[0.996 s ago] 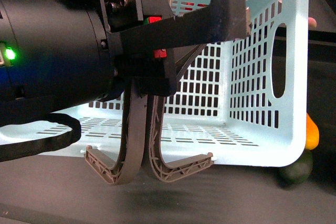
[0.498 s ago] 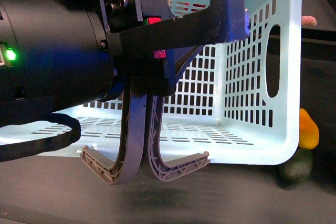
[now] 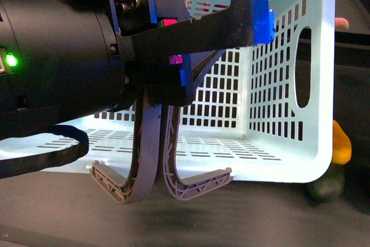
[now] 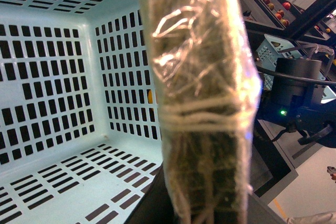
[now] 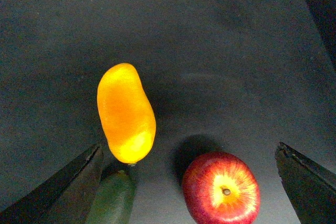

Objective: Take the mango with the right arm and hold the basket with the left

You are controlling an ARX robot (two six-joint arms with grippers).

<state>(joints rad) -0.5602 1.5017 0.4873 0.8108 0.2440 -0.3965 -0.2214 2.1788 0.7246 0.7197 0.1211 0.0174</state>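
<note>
Bulky black left arm [image 3: 58, 50] with green light [image 3: 10, 59], black cable [image 3: 40, 157].

No readable text.
Basket [image 3: 324, 85], mango [image 5: 126, 114], left arm [image 3: 58, 56]: no legible label, brand or number.

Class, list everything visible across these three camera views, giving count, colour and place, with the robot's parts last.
basket: one, light blue, on the table, fills the front view
mango: one, yellow-orange, on the table right of the basket
green fruit: one, dark green, beside the mango
apple: one, red, near the mango
table: one, dark
left arm: one, black, at the basket
left pincer: one, grey-brown, by the basket's rim, grip unclear
right pincer: one, black, open above the fruit
</note>
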